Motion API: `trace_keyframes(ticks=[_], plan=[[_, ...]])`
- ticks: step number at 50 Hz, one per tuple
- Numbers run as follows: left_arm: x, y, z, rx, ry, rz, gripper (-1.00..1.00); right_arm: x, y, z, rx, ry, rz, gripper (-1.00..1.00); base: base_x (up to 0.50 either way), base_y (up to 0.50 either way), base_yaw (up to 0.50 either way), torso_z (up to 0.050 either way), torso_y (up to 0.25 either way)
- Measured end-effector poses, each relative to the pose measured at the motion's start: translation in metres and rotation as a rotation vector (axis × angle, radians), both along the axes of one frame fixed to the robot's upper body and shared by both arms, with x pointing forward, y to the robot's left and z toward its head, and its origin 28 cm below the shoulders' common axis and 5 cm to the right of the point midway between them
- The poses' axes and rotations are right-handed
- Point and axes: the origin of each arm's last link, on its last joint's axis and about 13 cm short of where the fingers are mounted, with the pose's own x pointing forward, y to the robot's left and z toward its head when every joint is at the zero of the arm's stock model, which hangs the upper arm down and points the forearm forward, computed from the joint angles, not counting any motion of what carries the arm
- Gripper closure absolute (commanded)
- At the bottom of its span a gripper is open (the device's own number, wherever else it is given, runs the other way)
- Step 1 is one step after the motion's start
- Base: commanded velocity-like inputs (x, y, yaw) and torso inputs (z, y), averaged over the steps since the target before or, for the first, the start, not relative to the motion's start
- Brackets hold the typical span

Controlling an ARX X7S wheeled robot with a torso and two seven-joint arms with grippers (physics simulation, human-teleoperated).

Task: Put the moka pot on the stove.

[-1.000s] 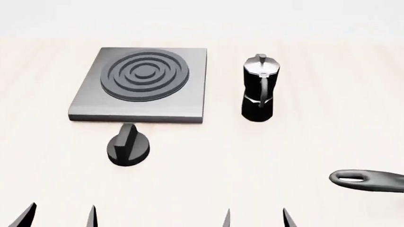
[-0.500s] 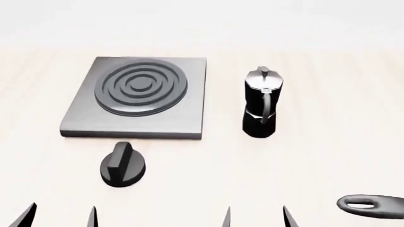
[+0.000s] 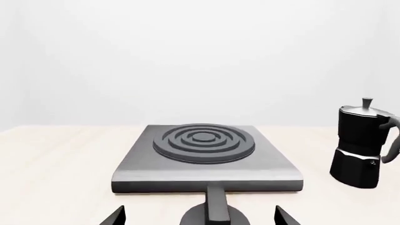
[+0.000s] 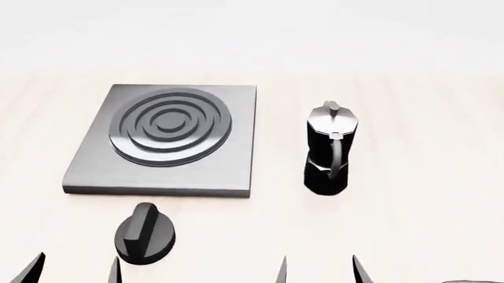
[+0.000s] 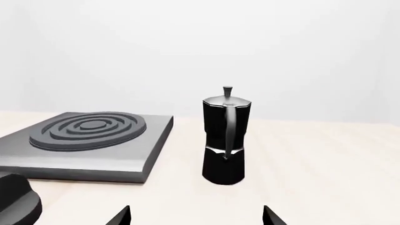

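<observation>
one moka pot, one stove, one knob

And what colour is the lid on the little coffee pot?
Shiny silver, on the black moka pot. The head view shows it best.

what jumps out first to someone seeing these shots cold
The stove, a flat grey square plate with dark raised rings in its middle, takes up the left of the head view. Upright on the pale table just to its right, apart from it, stands the moka pot, black with a shiny silver lid, its handle facing the robot. A short black knob sits just in front of the stove, nearer the robot.
</observation>
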Motion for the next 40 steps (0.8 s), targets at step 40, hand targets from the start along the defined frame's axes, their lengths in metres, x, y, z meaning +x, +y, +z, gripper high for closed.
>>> trace_keyframes(ticks=[40], plan=[[-0.0001,-0.0002,-0.0007,-0.002,0.003,-0.004,-1.00,-0.0016,0.0014,0.0017,-0.012,-0.003,0.008,-1.00,0.16,0.01,0.00,0.000,0.000]])
